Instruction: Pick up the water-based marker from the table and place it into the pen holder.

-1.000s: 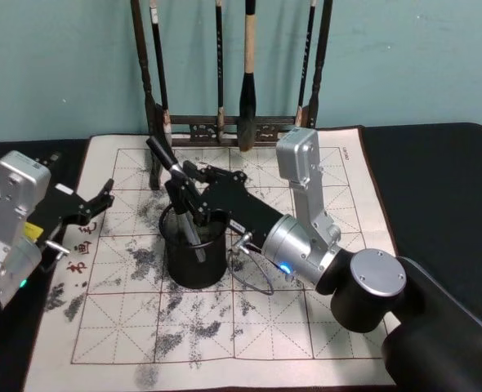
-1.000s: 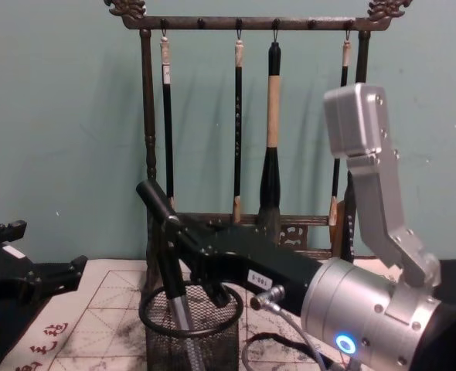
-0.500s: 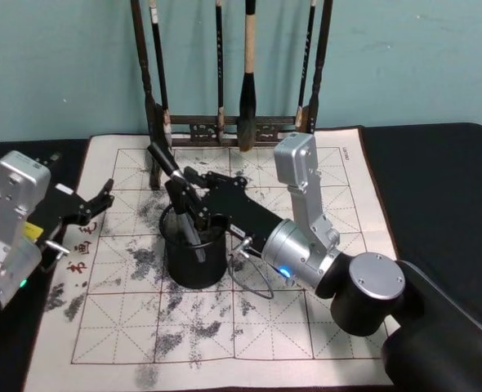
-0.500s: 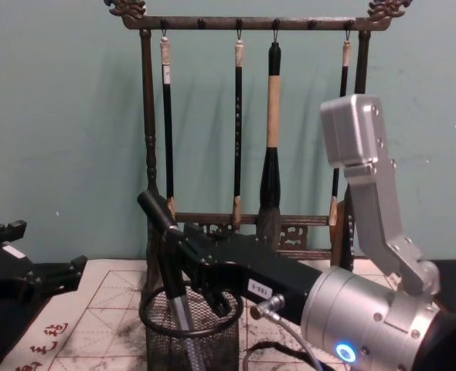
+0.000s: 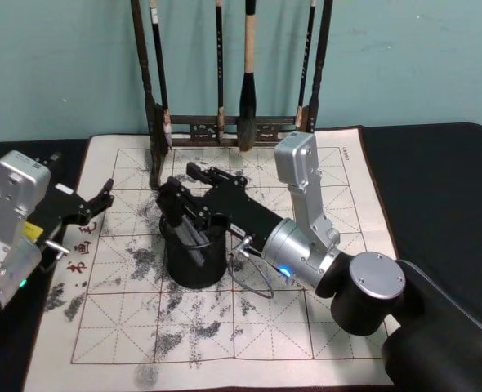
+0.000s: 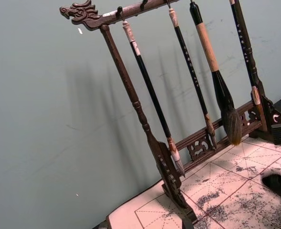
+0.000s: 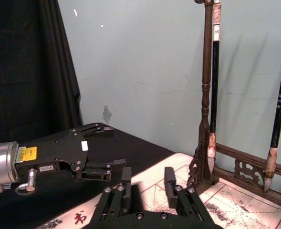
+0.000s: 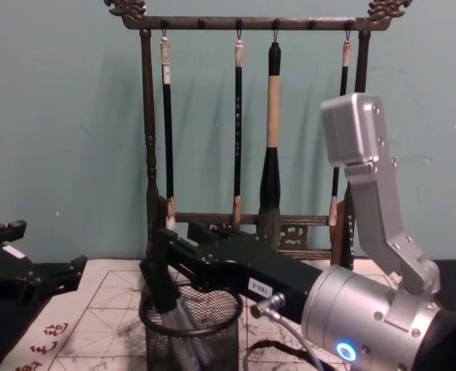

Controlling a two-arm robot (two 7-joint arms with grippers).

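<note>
The black wire-mesh cylindrical pen holder (image 5: pixel 194 255) stands on the cream grid-lined cloth mat (image 5: pixel 306 327) of the table, in front of the tall dark wooden brush rack (image 8: pixel 251 23).

The right gripper (image 5: pixel 180 214) is directly above the pen holder's rim. In the right wrist view its two black fingers (image 7: pixel 126 183) stand apart with nothing between them, so it has released its load. The water-based marker (image 8: pixel 183 344), a slim dark body with a pale grey section, lies inside the pen holder, leaning against the mesh wall; the chest view shows it through the mesh. It leans presumably because the cup is wider than the marker and it has settled against one side.

Compared with the frames half a second and one second earlier, the marker no longer projects upward between the fingers; it has dropped into the pen holder, with its dark upper end still above the rim. The right gripper has also come lower and closer to the rim.

The left gripper (image 5: pixel 90 208) is parked well to the left of the pen holder, at the mat's edge, fingers spread and empty, unchanged in position.

Judged from this, the placement appears complete; the remaining step would be withdrawing the right arm clear of the rim.
</note>
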